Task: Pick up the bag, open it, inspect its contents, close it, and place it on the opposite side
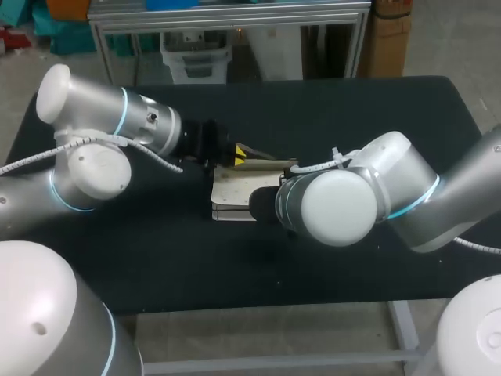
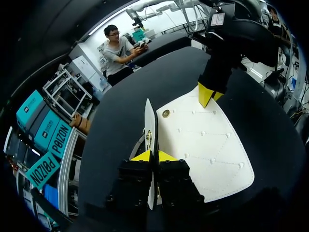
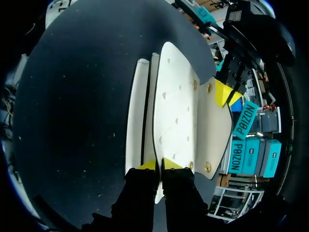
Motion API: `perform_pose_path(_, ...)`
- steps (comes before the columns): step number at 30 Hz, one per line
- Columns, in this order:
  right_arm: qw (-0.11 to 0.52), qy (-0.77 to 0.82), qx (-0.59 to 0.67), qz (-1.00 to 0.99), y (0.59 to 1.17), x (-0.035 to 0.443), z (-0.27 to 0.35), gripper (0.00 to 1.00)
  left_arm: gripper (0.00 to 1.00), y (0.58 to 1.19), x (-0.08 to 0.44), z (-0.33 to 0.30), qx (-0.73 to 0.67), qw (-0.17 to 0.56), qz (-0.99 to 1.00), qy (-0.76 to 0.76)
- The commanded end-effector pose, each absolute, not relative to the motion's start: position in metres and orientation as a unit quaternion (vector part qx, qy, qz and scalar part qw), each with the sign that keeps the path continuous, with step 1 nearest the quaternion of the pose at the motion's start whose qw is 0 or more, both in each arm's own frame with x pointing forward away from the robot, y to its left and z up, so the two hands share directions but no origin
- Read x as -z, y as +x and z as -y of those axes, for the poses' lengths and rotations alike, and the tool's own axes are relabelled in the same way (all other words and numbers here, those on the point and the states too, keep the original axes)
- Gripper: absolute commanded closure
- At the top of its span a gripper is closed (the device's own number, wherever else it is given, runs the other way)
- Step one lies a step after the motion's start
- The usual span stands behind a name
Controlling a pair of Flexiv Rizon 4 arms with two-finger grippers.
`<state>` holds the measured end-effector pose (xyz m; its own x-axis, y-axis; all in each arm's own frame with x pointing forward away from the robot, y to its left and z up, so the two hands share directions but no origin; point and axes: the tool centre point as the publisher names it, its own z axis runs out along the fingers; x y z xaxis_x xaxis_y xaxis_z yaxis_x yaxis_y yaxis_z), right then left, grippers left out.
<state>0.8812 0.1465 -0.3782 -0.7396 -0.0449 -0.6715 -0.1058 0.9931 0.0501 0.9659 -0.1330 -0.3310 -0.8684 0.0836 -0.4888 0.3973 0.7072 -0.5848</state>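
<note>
Judging by its thin cream panels and small brass studs (image 3: 195, 84), the bag (image 1: 239, 196) is light, fairly stiff in the flat and smooth on the surface. It would likely fold only along its seams and where the flap (image 2: 150, 121) hinges. It lies flat on the black table (image 1: 156, 258), near the middle, with the flap raised off the body. The best holds are the panel edges, pinched well in from the corners, since a shallow grip on so slick a skin could slide off. Pulling hard near the studs risks creasing the panel.

Both arms sit low and meet at the bag from opposite sides. The left arm reaches in with its wrist tilted about halfway to level and its fingers pointing across the bag. The left gripper (image 2: 155, 155) has its jaws narrowed onto the flap, which stands edge-on between the 2 yellow tips. The right arm is bent sharply and its wrist doubles back toward the bag. From above this wrist hides the fingers, so the hold is read from the wrist view alone. There the right gripper (image 3: 159, 164) appears clamped on the edge of the upper panel, with the tips nearly together and 2 more layers of the bag beside them.
</note>
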Motion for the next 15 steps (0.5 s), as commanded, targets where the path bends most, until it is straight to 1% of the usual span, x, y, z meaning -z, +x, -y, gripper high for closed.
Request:
perform_pose_path(1,0.369,-0.041,-0.047,-0.927,0.88,0.383,-0.145,1.0,1.0,0.964,0.329,0.133,0.353,0.219,-0.9,0.133)
perform_pose_path(3,0.369,-0.041,-0.047,-0.927,0.88,0.383,-0.145,1.0,0.97,0.964,0.329,0.131,0.351,0.22,-0.9,0.133)
perform_pose_path(4,0.369,-0.041,-0.047,-0.927,0.88,0.383,-0.145,1.0,0.93,0.963,0.329,0.129,0.351,0.22,-0.901,0.133)
perform_pose_path(5,0.369,-0.041,-0.047,-0.927,0.88,0.383,-0.145,1.0,0.85,0.963,0.329,0.128,0.35,0.22,-0.901,0.132)
perform_pose_path(7,0.369,-0.041,-0.047,-0.927,0.88,0.383,-0.145,1.0,0.76,0.963,0.329,0.126,0.348,0.22,-0.902,0.13)
perform_pose_path(8,0.369,-0.041,-0.047,-0.927,0.88,0.383,-0.145,1.0,0.76,0.963,0.328,0.125,0.347,0.22,-0.903,0.129)
perform_pose_path(10,0.369,-0.041,-0.047,-0.927,0.88,0.383,-0.145,1.0,0.83,0.963,0.328,0.124,0.345,0.22,-0.903,0.128)
perform_pose_path(12,0.369,-0.041,-0.047,-0.927,0.88,0.383,-0.145,1.0,1.0,0.964,0.328,0.123,0.342,0.22,-0.905,0.127)
perform_pose_path(15,0.369,-0.041,-0.047,-0.927,0.88,0.383,-0.145,1.0,1.0,0.965,0.328,0.121,0.339,0.22,-0.906,0.126)
